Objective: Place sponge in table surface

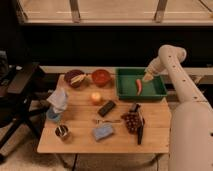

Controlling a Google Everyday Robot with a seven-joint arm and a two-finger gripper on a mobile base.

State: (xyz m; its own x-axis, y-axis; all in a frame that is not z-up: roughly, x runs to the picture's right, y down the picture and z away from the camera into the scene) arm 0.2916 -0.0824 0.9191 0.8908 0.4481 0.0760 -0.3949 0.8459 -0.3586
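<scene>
My gripper (148,76) hangs over the right half of a green tray (125,93) at the back right of the wooden table (80,142). A small patch of pale yellow shows at the gripper's tip, above the tray floor. I cannot tell whether the gripper is holding anything. The blue sponge lies at the front of the table. A red pepper (139,85) lies in the tray just left of the gripper.
The table also holds a red bowl (101,77), a dark bowl (75,78), an orange fruit (95,97), a black block (106,108), grapes (131,121), a metal cup (62,131) and a pale blue cloth (58,100). A dark chair (20,85) stands to the left.
</scene>
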